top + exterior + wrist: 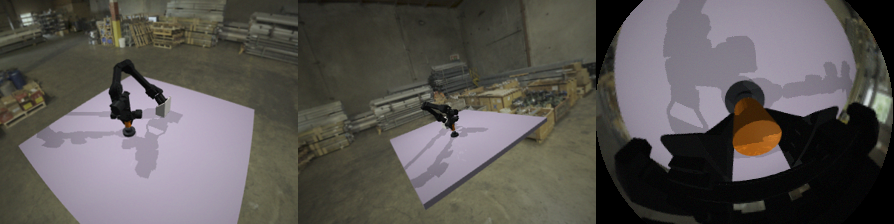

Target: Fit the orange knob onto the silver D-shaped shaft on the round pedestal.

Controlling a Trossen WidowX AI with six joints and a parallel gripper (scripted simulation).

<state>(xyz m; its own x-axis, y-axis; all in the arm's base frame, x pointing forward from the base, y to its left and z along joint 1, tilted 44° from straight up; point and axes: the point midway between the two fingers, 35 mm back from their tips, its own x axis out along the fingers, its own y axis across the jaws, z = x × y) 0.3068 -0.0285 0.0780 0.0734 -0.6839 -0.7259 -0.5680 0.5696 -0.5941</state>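
Observation:
The orange knob (128,124) (453,127) (757,137) is between the fingers of my gripper (748,113), which is shut on it. The round dark pedestal (129,132) (454,135) (731,100) stands on the table directly under the knob. In the top view the knob's lower end is at or just above the pedestal's middle; whether it touches cannot be told. The shaft, its flat side and the knob's hole are hidden by the knob.
The lilac table top (193,163) (505,126) (796,40) lies under everything. The arm's base with a pale plate (167,107) stands behind the pedestal, to its right in the top view. Arm shadows fall across the table.

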